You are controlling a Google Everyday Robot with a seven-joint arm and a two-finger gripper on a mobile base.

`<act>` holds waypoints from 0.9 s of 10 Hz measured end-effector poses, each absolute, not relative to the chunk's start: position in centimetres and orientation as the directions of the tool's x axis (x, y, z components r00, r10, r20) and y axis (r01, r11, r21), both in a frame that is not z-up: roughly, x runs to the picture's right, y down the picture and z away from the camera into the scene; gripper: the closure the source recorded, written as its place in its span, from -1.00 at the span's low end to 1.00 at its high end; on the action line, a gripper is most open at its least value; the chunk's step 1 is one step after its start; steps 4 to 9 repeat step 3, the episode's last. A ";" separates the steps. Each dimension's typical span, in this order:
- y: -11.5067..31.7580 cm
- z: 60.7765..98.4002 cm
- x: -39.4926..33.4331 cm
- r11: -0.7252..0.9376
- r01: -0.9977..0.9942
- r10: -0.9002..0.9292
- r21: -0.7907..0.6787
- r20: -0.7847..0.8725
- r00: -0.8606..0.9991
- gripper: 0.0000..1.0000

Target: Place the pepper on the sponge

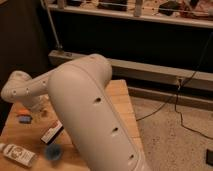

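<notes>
My white arm (85, 100) fills the middle of the camera view and bends left to a joint (17, 87) over the wooden table (120, 100). The gripper is out of sight, hidden somewhere past that joint at the left. A small flat blue object, possibly the sponge (23, 120), lies at the table's left edge with a small orange patch (22, 114) right above it. I cannot tell whether that patch is the pepper.
A white, red and black box (51, 132) lies beside the arm. A round blue object (53, 152) and a white bottle (17, 154) lie near the table's front. Speckled floor with black cables (180, 107) is on the right; a railing (135, 15) runs behind.
</notes>
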State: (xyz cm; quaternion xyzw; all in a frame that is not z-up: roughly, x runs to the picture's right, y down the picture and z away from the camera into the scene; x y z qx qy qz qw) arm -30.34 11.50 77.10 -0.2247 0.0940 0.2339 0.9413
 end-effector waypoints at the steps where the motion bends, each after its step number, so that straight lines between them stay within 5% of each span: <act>1: 11.7 76.7 -29.6 0.786 -0.499 0.412 -0.365 -0.292 0.863 -0.57; 9: 11.7 76.6 -29.5 0.786 -0.502 0.414 -0.362 -0.294 0.861 -0.57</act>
